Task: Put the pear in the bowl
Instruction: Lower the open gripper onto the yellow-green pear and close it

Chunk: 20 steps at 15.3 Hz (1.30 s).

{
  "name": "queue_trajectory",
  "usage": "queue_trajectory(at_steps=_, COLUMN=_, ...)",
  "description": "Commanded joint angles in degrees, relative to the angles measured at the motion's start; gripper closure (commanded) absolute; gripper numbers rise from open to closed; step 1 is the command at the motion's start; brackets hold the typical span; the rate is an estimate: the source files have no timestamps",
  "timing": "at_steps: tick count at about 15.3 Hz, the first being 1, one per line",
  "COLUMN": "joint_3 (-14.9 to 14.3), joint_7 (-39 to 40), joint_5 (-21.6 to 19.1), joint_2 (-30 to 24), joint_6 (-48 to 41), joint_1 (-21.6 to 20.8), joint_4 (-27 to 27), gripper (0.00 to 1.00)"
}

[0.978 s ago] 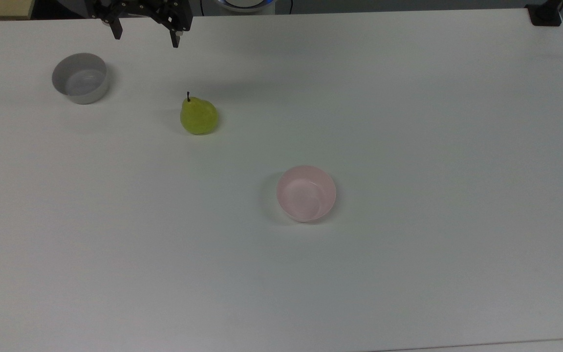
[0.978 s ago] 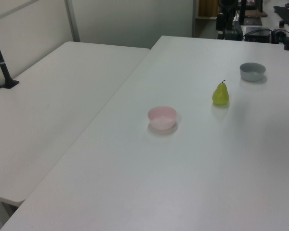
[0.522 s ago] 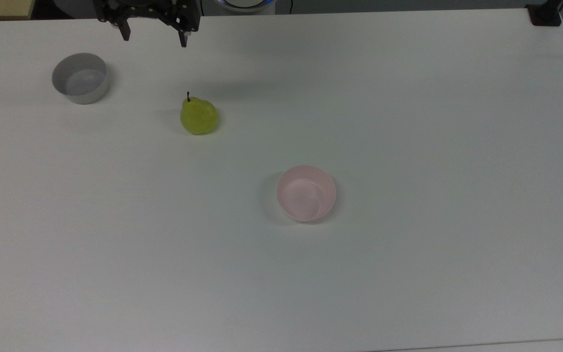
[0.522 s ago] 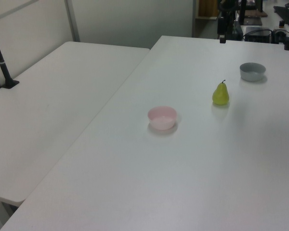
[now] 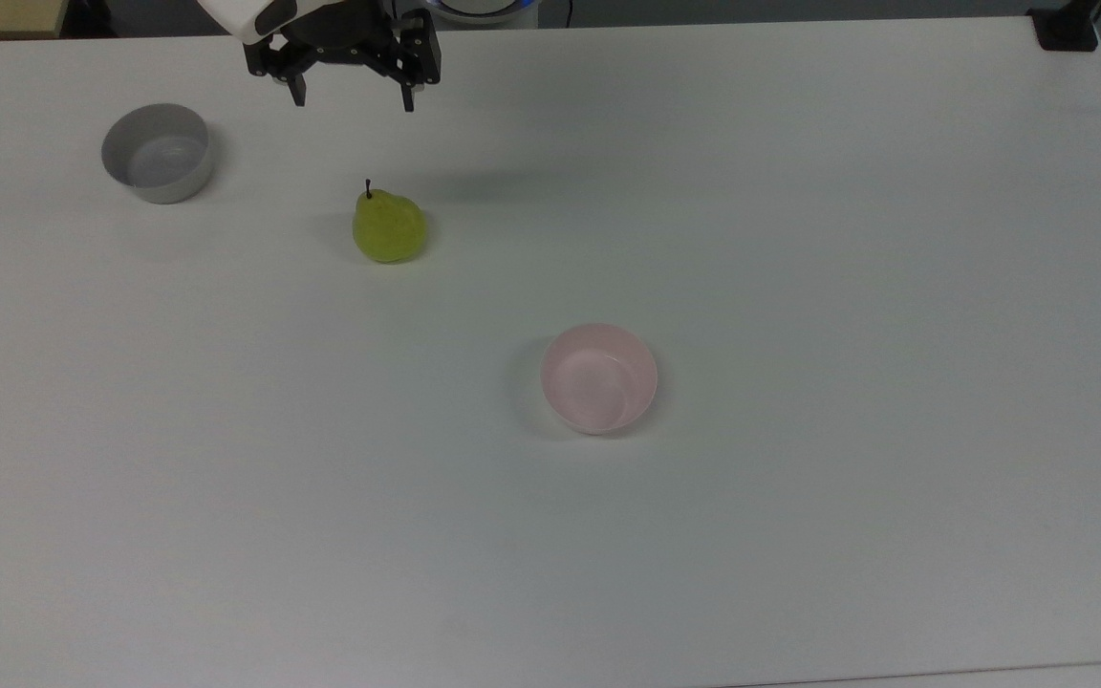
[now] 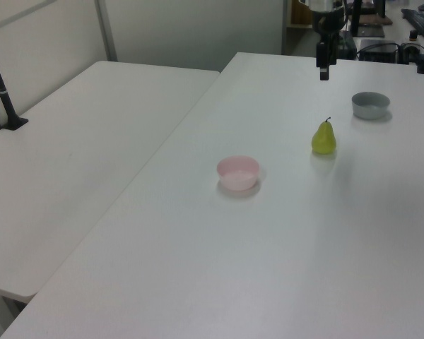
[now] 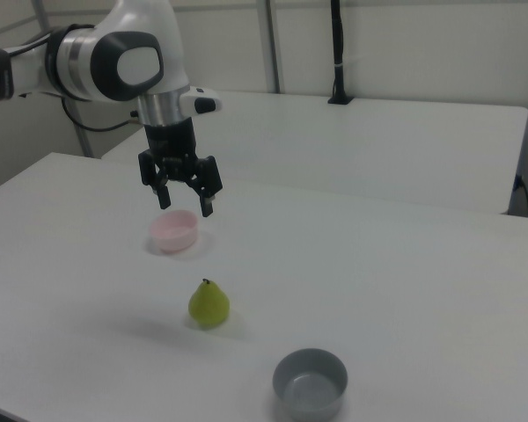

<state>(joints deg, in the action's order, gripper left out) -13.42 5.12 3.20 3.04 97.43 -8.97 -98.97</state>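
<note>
Nothing done yet. Claw (image 5: 351,98) spread wide, holding nothing, high over the counter (image 5: 799,239). Pear (image 5: 388,226) stands upright on the counter below and slightly ahead of the claw, untouched. Pink bowl (image 5: 599,377) sits empty well beyond it. Grasp, carry and drop all remain.

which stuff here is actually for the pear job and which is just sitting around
For the job:
- pear, upright on the table
- pink bowl, empty
- gripper, open, above the table and apart from the pear

Just sitting around:
- grey bowl, empty
- second table, beside the first
</note>
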Motion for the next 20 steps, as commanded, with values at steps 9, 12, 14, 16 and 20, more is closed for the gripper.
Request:
queue_trajectory(at_steps=9, joint_3=1.9, joint_7=1.2, joint_5=3.6, joint_2=-1.6, joint_6=17.8, joint_1=2.0, joint_4=-18.3, gripper=0.0)
queue_trajectory(at_steps=12, joint_3=1.9, joint_7=1.3, joint_5=6.2, joint_2=1.6, joint_6=24.8, joint_1=2.0, joint_4=-20.7, gripper=0.0)
queue_trajectory(at_steps=14, joint_3=1.9, joint_7=1.3, joint_5=6.5, joint_2=2.9, joint_6=25.9, joint_1=2.0, joint_4=-20.7, gripper=0.0)
queue_trajectory(at_steps=16, joint_3=1.9, joint_7=1.3, joint_5=7.0, joint_2=5.1, joint_6=27.7, joint_1=1.6, joint_4=-20.7, gripper=0.0)
queue_trajectory(at_steps=20, joint_3=1.9, joint_7=1.3, joint_5=7.2, joint_2=7.2, joint_6=29.7, joint_1=1.3, joint_4=-20.6, gripper=0.0)
